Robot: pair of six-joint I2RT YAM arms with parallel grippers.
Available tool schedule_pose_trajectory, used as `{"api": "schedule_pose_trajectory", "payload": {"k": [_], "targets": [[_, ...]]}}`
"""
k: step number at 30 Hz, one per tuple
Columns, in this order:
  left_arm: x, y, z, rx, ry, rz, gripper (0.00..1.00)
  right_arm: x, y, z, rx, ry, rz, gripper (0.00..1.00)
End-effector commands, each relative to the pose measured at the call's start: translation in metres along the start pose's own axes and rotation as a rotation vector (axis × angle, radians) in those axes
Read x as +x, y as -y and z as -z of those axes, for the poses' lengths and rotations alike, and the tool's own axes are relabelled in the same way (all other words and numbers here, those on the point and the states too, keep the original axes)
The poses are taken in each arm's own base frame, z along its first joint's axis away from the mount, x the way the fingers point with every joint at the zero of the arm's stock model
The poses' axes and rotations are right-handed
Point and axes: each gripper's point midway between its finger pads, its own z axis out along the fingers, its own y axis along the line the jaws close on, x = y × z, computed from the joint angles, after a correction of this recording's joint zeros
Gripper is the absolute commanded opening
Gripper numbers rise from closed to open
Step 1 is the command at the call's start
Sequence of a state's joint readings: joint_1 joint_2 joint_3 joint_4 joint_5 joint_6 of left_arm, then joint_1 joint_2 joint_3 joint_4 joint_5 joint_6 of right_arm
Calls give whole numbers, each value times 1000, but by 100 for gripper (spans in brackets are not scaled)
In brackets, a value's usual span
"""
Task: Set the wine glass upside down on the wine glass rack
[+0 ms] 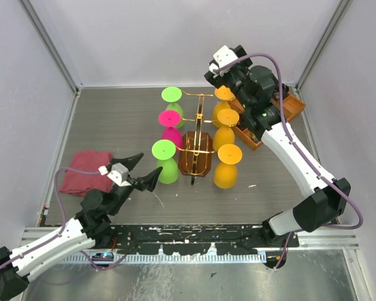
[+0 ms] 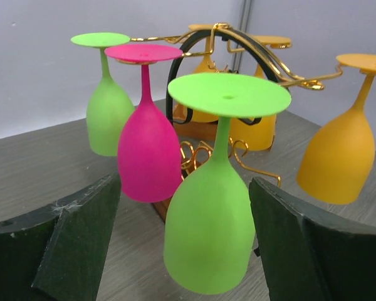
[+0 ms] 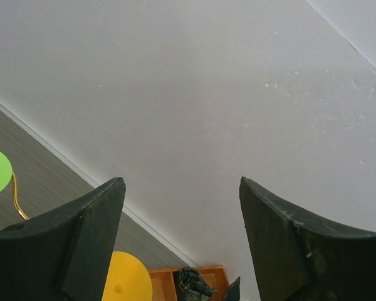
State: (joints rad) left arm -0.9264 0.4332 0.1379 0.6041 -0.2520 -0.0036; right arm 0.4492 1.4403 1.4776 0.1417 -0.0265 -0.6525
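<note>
The wine glass rack [image 1: 197, 128] is a gold wire stand on a dark-brown base [image 1: 195, 162] in the middle of the table. Several wine glasses hang on it upside down: green [image 1: 172, 95], pink [image 1: 170, 118] and green [image 1: 165, 162] on its left side, three orange ones [image 1: 226, 164] on its right. My left gripper [image 1: 144, 170] is open, its fingers standing just to the left of the nearest green wine glass [image 2: 210, 238] without touching it. That glass's foot [image 2: 229, 94] sits up on a rack arm. My right gripper [image 3: 182, 182] is open and empty, raised toward the back wall.
A red cloth [image 1: 84, 170] lies at the left near my left arm. An orange-brown wooden tray [image 1: 287, 110] stands at the back right, under my right arm, and shows below the right fingers [image 3: 175, 282]. White walls enclose the table on three sides.
</note>
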Motion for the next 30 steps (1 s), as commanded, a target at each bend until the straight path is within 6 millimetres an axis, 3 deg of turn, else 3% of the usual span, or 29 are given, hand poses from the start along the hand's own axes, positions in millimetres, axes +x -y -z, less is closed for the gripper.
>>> {"api": "schedule_pose_trajectory", "payload": {"k": [1, 7, 11, 17, 25, 27, 30], "targets": [[34, -9, 17, -30, -137, -22, 91, -24, 21, 3, 61, 63, -13, 80], [15, -78, 34, -448, -100, 3, 98, -23, 33, 1, 114, 9, -99, 83], [0, -94, 30, -562, -149, -68, 98, -17, 40, -3, 156, -46, -171, 86], [-20, -95, -6, -567, -167, -86, 98, -2, 51, -12, 188, -125, -263, 87], [-36, -163, -28, -658, -203, -40, 98, 20, 76, -2, 233, -190, -333, 88], [-39, -180, -46, -649, -240, -30, 99, 26, 85, 1, 249, -209, -368, 89], [-47, -194, -89, -597, -304, -34, 99, 40, 101, 7, 279, -251, -426, 92]]}}
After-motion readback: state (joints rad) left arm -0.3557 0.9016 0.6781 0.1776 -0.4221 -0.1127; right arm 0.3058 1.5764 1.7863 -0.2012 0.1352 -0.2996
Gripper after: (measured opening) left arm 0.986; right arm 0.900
